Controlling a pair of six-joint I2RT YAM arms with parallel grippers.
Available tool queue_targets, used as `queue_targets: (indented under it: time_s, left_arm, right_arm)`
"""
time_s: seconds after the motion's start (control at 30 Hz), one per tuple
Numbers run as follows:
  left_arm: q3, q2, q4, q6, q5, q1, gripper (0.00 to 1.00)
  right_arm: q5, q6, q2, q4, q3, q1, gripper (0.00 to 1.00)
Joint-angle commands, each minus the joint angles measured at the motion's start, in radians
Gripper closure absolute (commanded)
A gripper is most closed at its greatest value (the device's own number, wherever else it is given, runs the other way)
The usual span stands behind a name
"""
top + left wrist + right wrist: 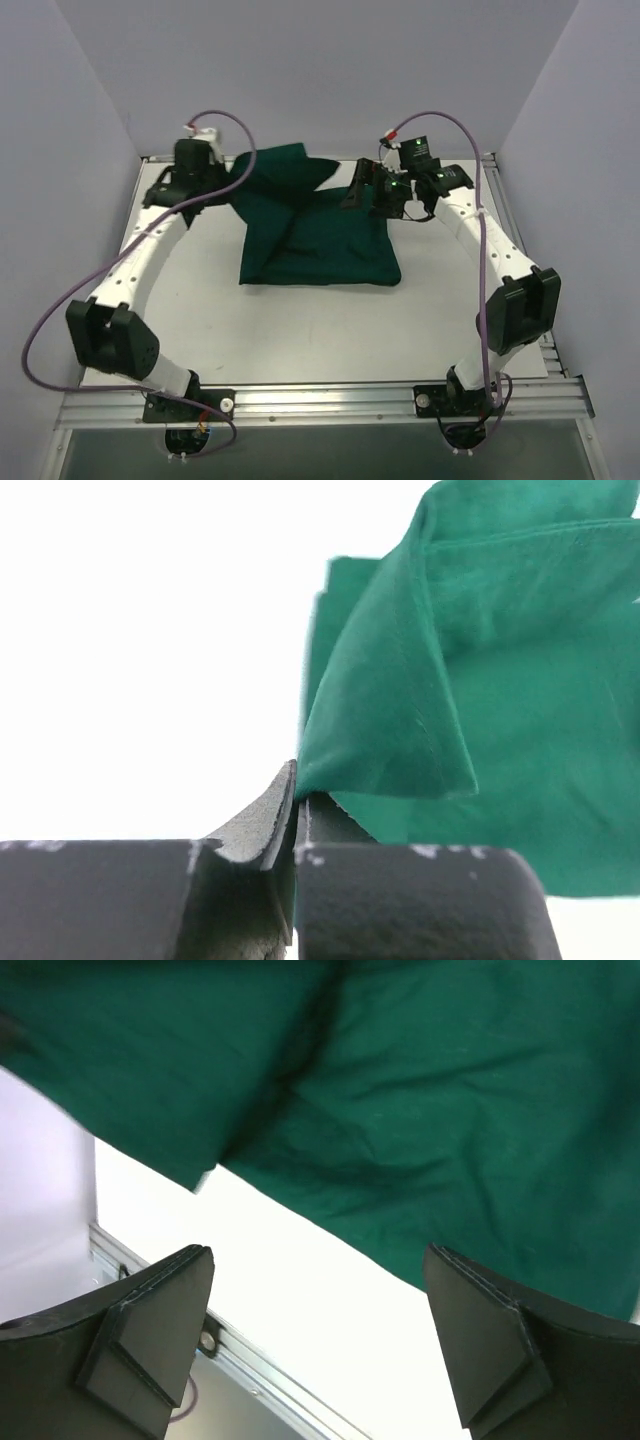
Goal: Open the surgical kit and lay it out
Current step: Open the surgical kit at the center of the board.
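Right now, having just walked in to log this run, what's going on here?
Two robot arms are working on the surgical kit's green cloth wrap. The left gripper is shut on a corner flap at the wrap's far left; the right gripper stands open at its far right side, holding nothing. The bundle is mostly folded; no tray or instruments show.

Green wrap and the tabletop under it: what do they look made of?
Green wrap: woven cloth, matte. It drapes in soft folds and creases, with no shine. Tabletop: smooth, flat white sheet, perhaps laminate or plastic. The look leaves that open.
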Motion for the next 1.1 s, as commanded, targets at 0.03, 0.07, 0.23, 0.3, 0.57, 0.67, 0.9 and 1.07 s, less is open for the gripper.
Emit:
queue_targets:
  time_s: [0.03,0.07,0.23,0.3,0.57,0.67,0.9,1.07]
  left_arm:
    - [-0.057,-0.175,-0.105,0.017,-0.07,0.157,0.98]
    - [-0.071,-0.185,-0.125,0.031,-0.12,0.215,0.98]
    - [-0.264,-0.27,-0.144,0.019,-0.266,0.424,0.98]
    - [-0.3,-0.27,-0.177,-0.024,-0.322,0.537,0.77]
    - [-0.338,-0.279,-0.257,-0.125,-0.225,0.575,0.12]
    - [-0.361,-0.34,-0.262,-0.128,-0.158,0.572,0.12]
    - [-0.407,-0.409,-0.3,-0.094,-0.067,0.558,0.15]
    - [-0.39,-0.423,-0.315,-0.143,-0.006,0.536,0.16]
  right_arm:
    - [0.06,-0.071,0.104,-0.024,0.095,0.137,0.18]
    - [0.074,-0.071,0.124,-0.01,0.121,0.189,0.2]
    - [0.128,-0.116,0.279,0.001,0.243,0.349,0.27]
    - [0.172,-0.143,0.364,-0.036,0.33,0.406,0.27]
    - [0.224,-0.188,0.498,-0.033,0.405,0.504,0.35]
    - [0.249,-0.22,0.524,-0.036,0.415,0.516,0.52]
    - [0.252,-0.231,0.56,0.01,0.439,0.524,0.52]
    - [0.231,-0.239,0.619,0.007,0.496,0.538,0.44]
